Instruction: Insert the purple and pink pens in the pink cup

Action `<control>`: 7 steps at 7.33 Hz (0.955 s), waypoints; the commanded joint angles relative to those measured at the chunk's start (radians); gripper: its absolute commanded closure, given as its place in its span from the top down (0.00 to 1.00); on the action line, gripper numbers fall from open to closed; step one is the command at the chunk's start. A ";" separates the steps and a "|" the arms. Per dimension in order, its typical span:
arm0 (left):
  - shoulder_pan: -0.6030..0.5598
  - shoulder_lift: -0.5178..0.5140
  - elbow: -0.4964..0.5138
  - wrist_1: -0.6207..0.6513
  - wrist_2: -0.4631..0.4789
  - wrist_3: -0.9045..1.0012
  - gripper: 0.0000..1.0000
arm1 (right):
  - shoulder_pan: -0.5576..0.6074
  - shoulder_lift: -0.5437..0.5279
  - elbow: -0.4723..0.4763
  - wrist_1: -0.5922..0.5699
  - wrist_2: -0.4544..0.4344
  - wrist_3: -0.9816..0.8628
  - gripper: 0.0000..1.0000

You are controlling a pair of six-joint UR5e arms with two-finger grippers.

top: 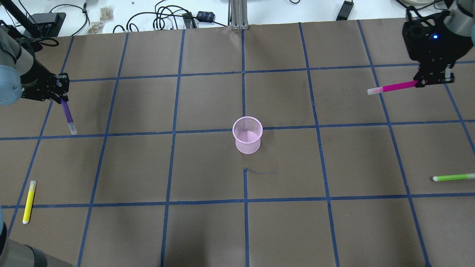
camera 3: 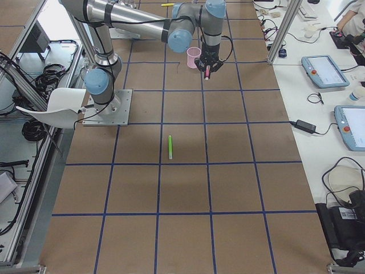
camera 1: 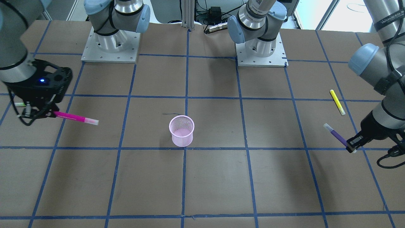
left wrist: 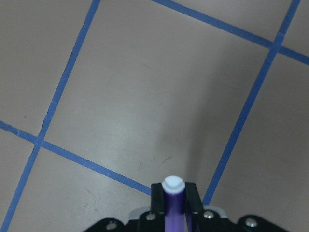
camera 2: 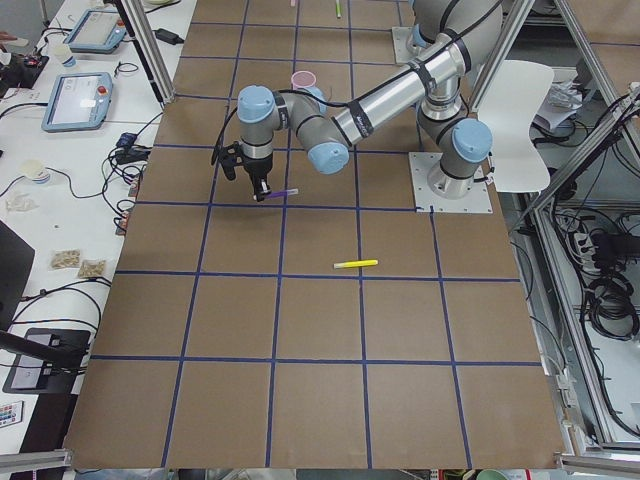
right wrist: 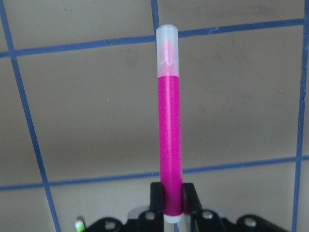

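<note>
The left gripper is clenching one end of the purple pen, holding it well apart from the upright pink cup on the cup's left, pale tip slanting toward the robot. The right gripper is grasping the pink pen well apart on the cup's right, its clear cap pointing toward the cup's side. A yellow pen and a green pen are lying on the surface, farther out from the cup than either gripper.
</note>
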 commanded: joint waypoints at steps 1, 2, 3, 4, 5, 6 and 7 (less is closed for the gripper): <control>-0.007 0.002 -0.001 0.000 0.001 -0.001 0.00 | 0.229 0.020 0.004 -0.011 -0.013 0.295 0.00; -0.009 0.007 0.000 0.003 0.001 0.001 0.00 | 0.288 0.044 0.002 -0.014 -0.014 0.407 0.00; -0.013 0.003 -0.001 0.003 0.001 -0.001 0.00 | 0.337 0.067 -0.002 -0.028 -0.014 0.504 0.00; -0.013 0.005 0.000 0.006 0.000 0.001 0.00 | 0.392 0.090 -0.002 -0.051 -0.051 0.567 0.00; -0.015 0.004 -0.001 0.008 0.000 -0.001 0.00 | 0.449 0.113 0.001 -0.063 -0.112 0.594 0.00; -0.015 0.004 -0.001 0.008 -0.002 -0.001 0.00 | 0.507 0.144 0.001 -0.073 -0.187 0.629 0.00; -0.015 0.004 -0.001 0.009 -0.002 -0.001 0.00 | 0.570 0.179 0.002 -0.070 -0.268 0.657 0.00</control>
